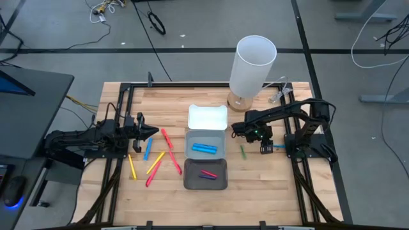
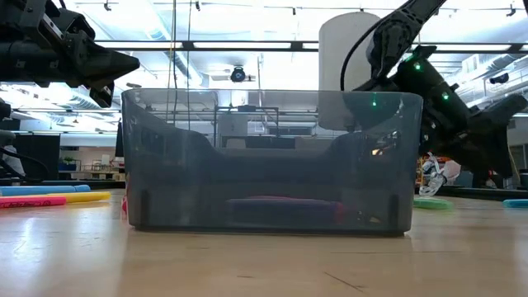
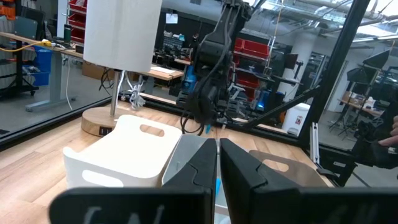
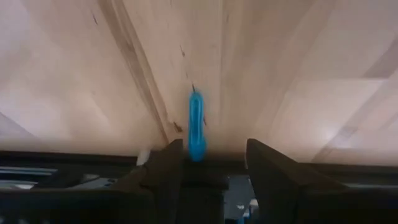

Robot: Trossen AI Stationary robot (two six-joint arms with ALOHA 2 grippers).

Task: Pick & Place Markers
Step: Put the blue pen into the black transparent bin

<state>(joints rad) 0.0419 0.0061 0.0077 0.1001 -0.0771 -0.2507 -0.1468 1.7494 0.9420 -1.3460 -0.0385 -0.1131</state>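
Several markers lie on the wooden table in the high view: red [image 1: 167, 139], blue [image 1: 147, 149], yellow [image 1: 132, 166] and green [image 1: 243, 151]. Two blue markers [image 1: 204, 148] lie in the light grey tray. A purple and a red one [image 1: 207, 174] lie in the dark tray. My right gripper [image 1: 265, 148] is open and points down. Its fingers stand on either side of a blue marker [image 4: 196, 124] that lies flat on the table, close to one finger [image 4: 171, 163]. My left gripper [image 1: 150, 132] is shut and empty, held above the table's left side.
A white tray [image 1: 208, 117], the light grey tray [image 1: 189, 148] and the dark grey tray [image 1: 189, 179] stand in a row at the table's middle. A white lamp [image 1: 252, 67] on a wooden base stands at the far edge. A black frame [image 1: 192, 85] borders the table.
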